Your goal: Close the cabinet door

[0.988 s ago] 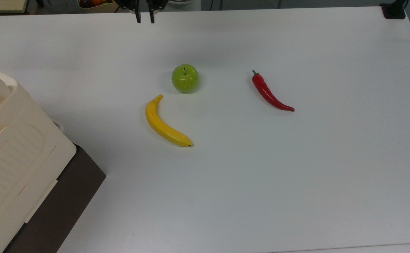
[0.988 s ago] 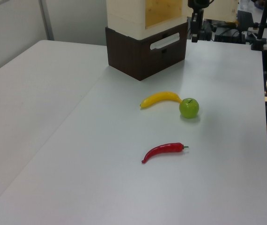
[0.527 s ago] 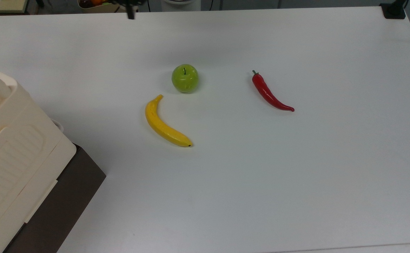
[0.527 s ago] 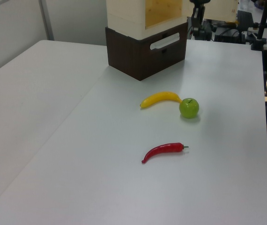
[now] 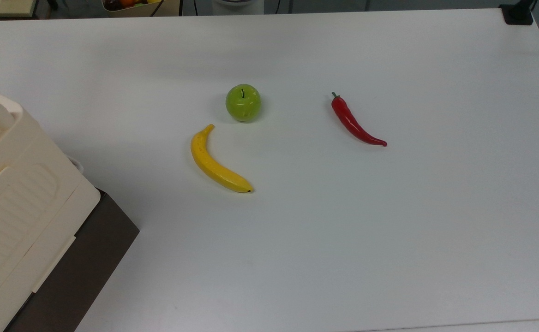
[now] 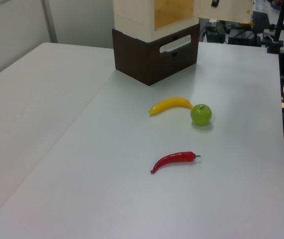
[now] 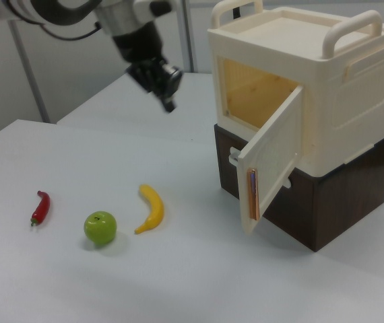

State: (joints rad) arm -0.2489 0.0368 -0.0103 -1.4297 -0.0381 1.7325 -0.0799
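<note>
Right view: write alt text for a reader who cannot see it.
A boxy cream plastic cabinet sits on a dark brown base, its cream cabinet door swung open. The robot arm's black pincer hangs in the air on the right view's left. On the white table lie a red chilli pepper, a green apple and a yellow banana.

A robot laboratory.
My arm works over a plain white table [image 5: 389, 230] with a toy green plastic apple [image 5: 243, 102]; dark camera mounts [image 6: 276, 30] stand behind.

One banana [image 5: 218, 165], one apple [image 5: 242, 102], one chilli [image 5: 355, 121].
</note>
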